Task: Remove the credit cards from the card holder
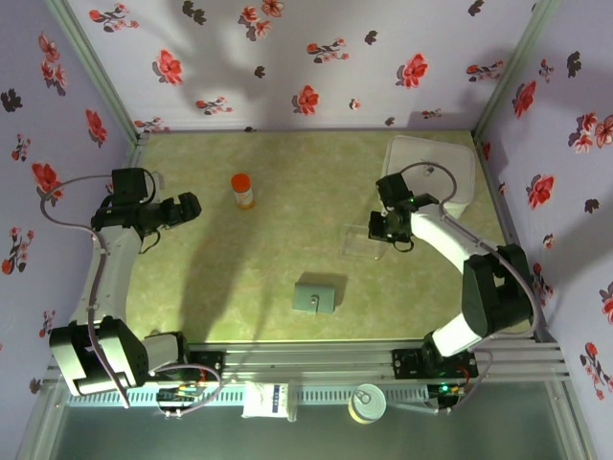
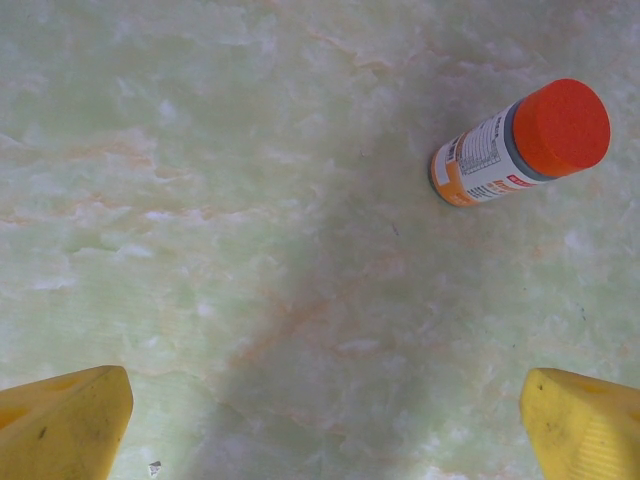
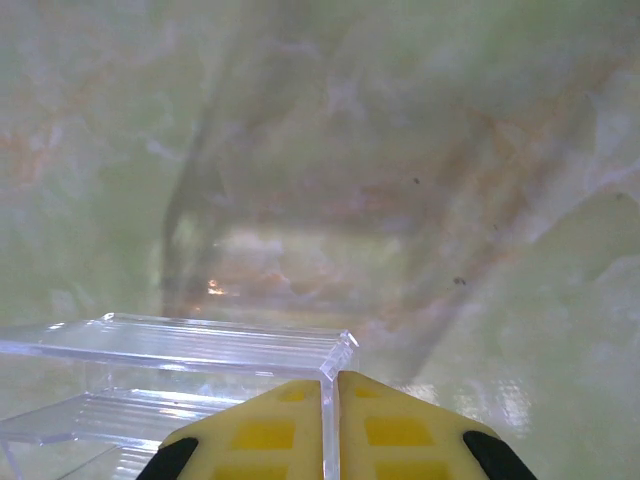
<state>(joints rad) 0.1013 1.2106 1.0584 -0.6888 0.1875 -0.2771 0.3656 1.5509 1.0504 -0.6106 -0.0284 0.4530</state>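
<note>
Floral walls (image 1: 316,57) box in the pale green marbled counter (image 1: 239,278), where I see the grey card holder (image 1: 316,294) lying closed near the front edge. My left pincer (image 2: 325,415) gapes wide over bare counter; my right pincer (image 3: 330,400) pinches the rim of the clear plastic square (image 3: 180,345).

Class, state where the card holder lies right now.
In the top view, the card holder lies centrally near the table's front edge, just front-left of the clear plastic square.

Top camera overlooks the whole table (image 1: 287,163); wrist cameras face it closely, left sharing the bottle (image 1: 243,190).
</note>
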